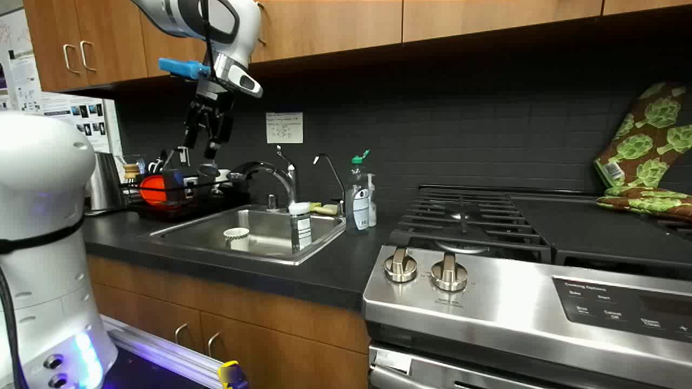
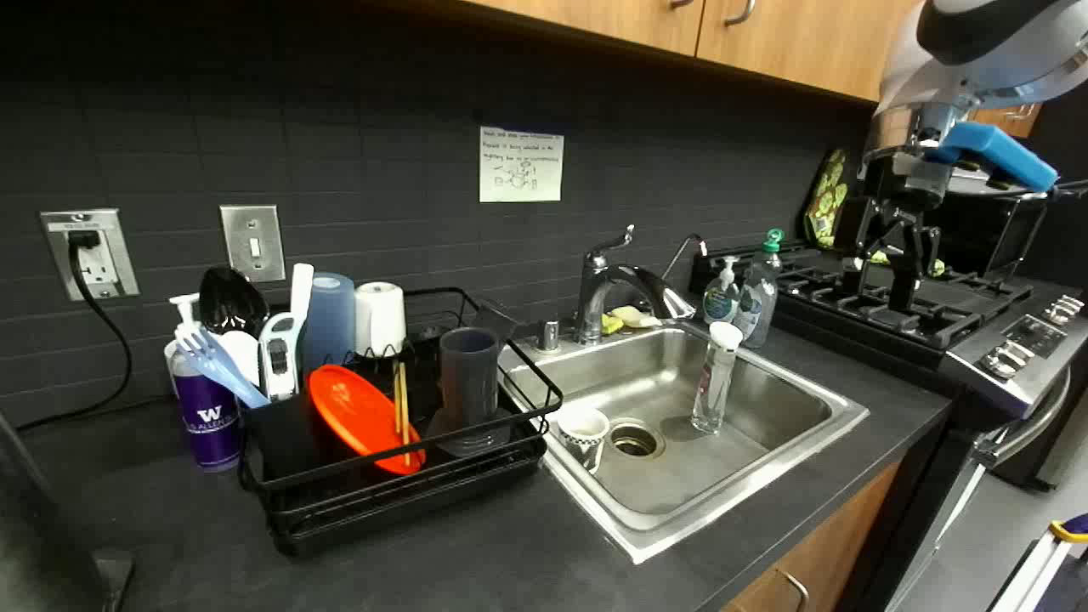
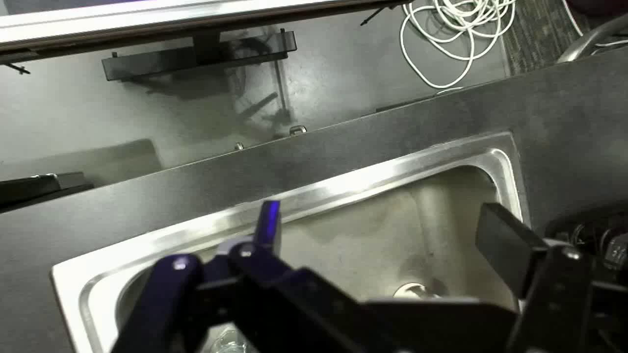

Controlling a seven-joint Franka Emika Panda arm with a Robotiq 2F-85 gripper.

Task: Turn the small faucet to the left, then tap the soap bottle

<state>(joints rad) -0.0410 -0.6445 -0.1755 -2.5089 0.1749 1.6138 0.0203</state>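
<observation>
Orange-red, a plate (image 1: 154, 191) leans in the black dish rack (image 1: 173, 212) at the left in an exterior view. Higher and further along we find the gripper (image 1: 200, 146), its fingers spread apart and pointing down; in the wrist view we look past them at the sink (image 3: 343, 183). There we see a patterned cup (image 1: 237, 239), then the main faucet (image 1: 291, 188) arching from the back rim, then an upright white-capped bottle (image 1: 301, 228). Next comes the small faucet (image 1: 336, 175), thin and silvery, rising by the sink's back corner, its hooked tip toward the left as we look. Near it our soap bottle (image 1: 357, 200) stands upright on the counter (image 1: 338, 265), green lid tipped up, with a pump bottle (image 1: 372, 205) close by. Furthest right we have the stove (image 1: 503, 289) and a brown mitt (image 1: 649, 135) with a green print.
</observation>
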